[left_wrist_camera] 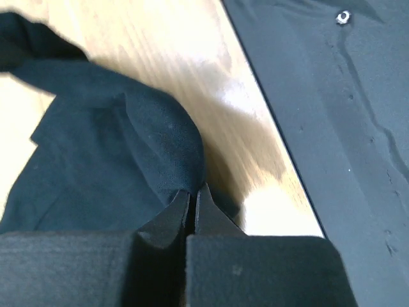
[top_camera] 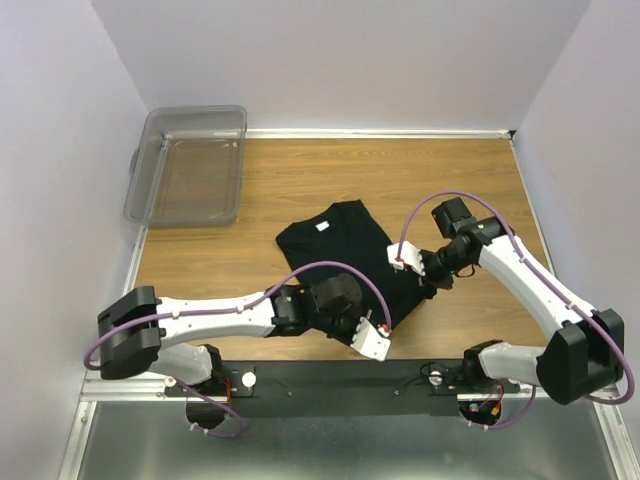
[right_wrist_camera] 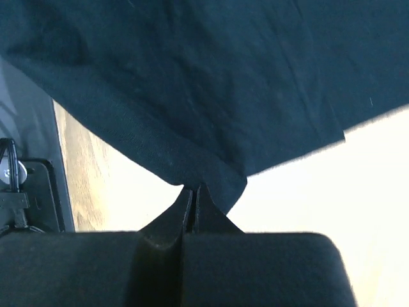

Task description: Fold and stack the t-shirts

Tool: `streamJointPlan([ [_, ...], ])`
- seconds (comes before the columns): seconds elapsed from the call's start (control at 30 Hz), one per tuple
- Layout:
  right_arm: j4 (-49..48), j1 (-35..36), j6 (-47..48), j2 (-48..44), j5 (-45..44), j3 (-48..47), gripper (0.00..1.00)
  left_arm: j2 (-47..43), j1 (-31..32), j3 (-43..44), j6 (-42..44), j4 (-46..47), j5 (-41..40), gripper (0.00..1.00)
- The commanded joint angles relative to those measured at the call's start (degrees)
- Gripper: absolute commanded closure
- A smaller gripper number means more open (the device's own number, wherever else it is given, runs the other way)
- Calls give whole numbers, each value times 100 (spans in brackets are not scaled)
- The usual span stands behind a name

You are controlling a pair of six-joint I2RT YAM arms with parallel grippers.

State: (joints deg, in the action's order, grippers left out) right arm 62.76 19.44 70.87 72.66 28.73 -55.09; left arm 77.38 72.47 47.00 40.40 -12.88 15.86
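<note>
Top view: one shirt [top_camera: 335, 240] is seen mid-table [top_camera: 300, 170], collar far, long axis running near to far. The left gripper [top_camera: 352, 325] is set at its near hem, the right gripper [top_camera: 422, 285] at its right edge. Bare wood is left far and right, and the bin [top_camera: 195, 110] stands at the far left.

Left wrist view: the left gripper [left_wrist_camera: 193, 192] is pinched on a fold of the shirt [left_wrist_camera: 108, 147]. The rail [left_wrist_camera: 358, 128] lies close on the right.

Right wrist view: the right gripper [right_wrist_camera: 193, 190] is clamped on the hem of the shirt [right_wrist_camera: 211, 83], and the cloth spreads away ahead.

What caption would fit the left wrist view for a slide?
The left claw shut on a fold of the black t-shirt lying on the wooden table.
</note>
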Motion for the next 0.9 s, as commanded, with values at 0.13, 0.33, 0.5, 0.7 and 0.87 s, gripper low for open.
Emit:
streamJointPlan([
  [0.13,-1010,-19,-969,325,-483,-613,99,-146,-803,-166,-322,-38,75,100],
  [0.33,-1082,-19,-952,1600,237,-2100,99,-364,-883,-209,-744,-74,-170,100],
  [0.5,-1082,68,-1040,2829,668,-3401,99,-865,-1094,-236,-1358,5,-487,100],
  [0.7,-1091,191,-1347,3771,950,-4465,99,-1287,-1507,-148,-1825,-118,-803,100],
  [0.87,-1117,174,-1261,3493,530,-4204,100,-1446,-1727,-165,-1598,-162,-1181,100],
])
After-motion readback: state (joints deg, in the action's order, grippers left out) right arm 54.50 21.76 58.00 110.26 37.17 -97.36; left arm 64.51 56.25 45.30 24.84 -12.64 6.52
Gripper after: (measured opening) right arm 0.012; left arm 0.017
